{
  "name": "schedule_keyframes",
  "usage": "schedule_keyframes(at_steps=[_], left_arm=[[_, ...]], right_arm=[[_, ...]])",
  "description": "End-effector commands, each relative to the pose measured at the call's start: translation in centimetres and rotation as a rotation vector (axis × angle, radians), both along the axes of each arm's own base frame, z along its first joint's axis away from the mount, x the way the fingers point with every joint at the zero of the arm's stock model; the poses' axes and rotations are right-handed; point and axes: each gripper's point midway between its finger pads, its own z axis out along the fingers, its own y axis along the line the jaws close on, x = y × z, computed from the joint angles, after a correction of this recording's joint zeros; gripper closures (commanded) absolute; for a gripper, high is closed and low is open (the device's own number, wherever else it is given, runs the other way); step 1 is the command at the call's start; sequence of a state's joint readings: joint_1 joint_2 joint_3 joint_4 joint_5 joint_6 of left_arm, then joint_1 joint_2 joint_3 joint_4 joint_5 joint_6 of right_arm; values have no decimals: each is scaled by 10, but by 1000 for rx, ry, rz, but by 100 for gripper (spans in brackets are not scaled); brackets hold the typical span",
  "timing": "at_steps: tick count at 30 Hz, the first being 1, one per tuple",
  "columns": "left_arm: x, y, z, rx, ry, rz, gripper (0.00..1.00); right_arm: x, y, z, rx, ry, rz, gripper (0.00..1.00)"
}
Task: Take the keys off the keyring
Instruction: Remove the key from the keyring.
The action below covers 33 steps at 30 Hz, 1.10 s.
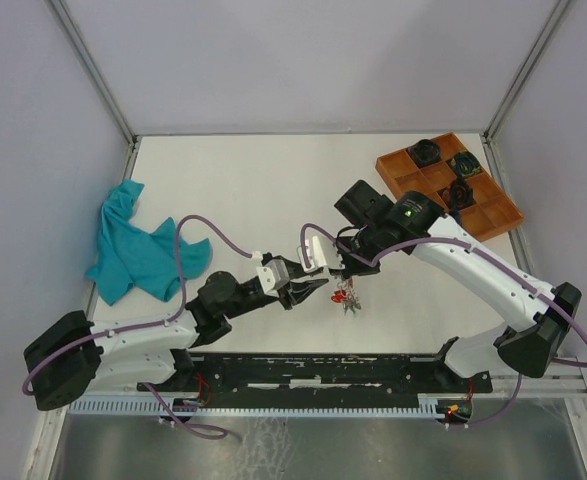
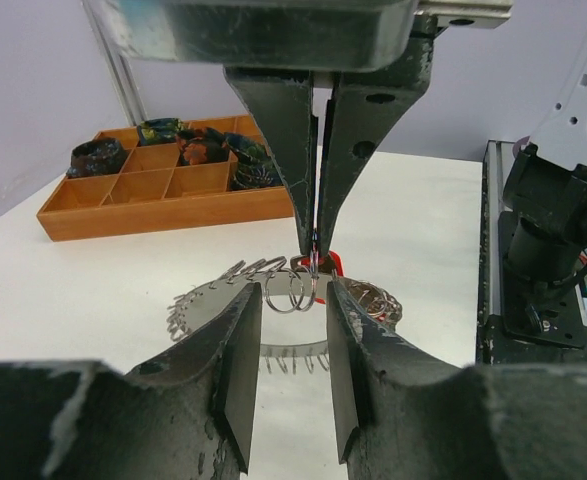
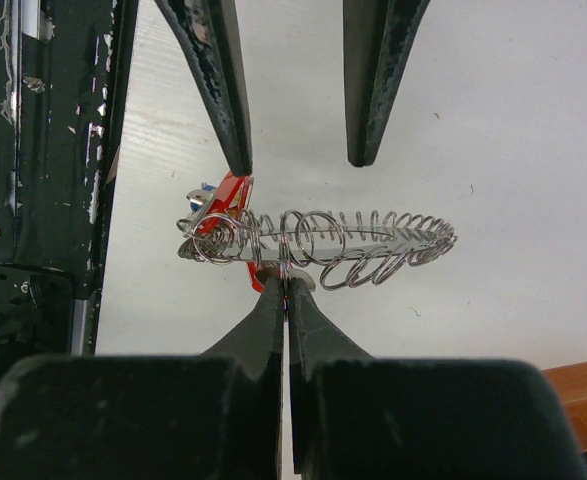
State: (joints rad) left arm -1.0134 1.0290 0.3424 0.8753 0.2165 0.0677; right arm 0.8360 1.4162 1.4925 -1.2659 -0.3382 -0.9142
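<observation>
the right gripper [image 3: 286, 288] is pinched fully together on one loop of the keyring [image 3: 373, 245], its two dark fingers meeting with no gap at the near side of the coil. the keyring stretches sideways from that grip as a flattened band of silver wire loops, near the middle of the bench [image 1: 253, 180], just ahead of the arm bases. it hangs well above the bench. the keys [image 3: 223, 205] bunch at the end of the coil nearest the dark rail, with a red tag showing plainly and a sliver of blue behind it.

the left gripper [image 2: 291, 292] faces the right one from the opposite side, its fingers partly open and holding nothing. one fingertip stands just beside the red tag, the other further along the coil.

further out, an orange compartment tray [image 1: 493, 215] with dark objects sits at the far right corner, and a teal cloth [image 1: 133, 250] lies crumpled at the left edge.
</observation>
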Motion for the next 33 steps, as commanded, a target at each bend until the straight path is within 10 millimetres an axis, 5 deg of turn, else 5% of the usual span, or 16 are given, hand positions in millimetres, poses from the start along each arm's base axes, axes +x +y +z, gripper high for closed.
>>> schedule_keyframes(at_steps=[1, 33], left_arm=[[-2, -11, 31, -114, -53, -31, 62], [-7, -36, 16, -125, -3, -123, 69]], right_arm=[[-1, 10, 20, 65, -19, 27, 99], [-8, 14, 20, 93, 8, 42, 99]])
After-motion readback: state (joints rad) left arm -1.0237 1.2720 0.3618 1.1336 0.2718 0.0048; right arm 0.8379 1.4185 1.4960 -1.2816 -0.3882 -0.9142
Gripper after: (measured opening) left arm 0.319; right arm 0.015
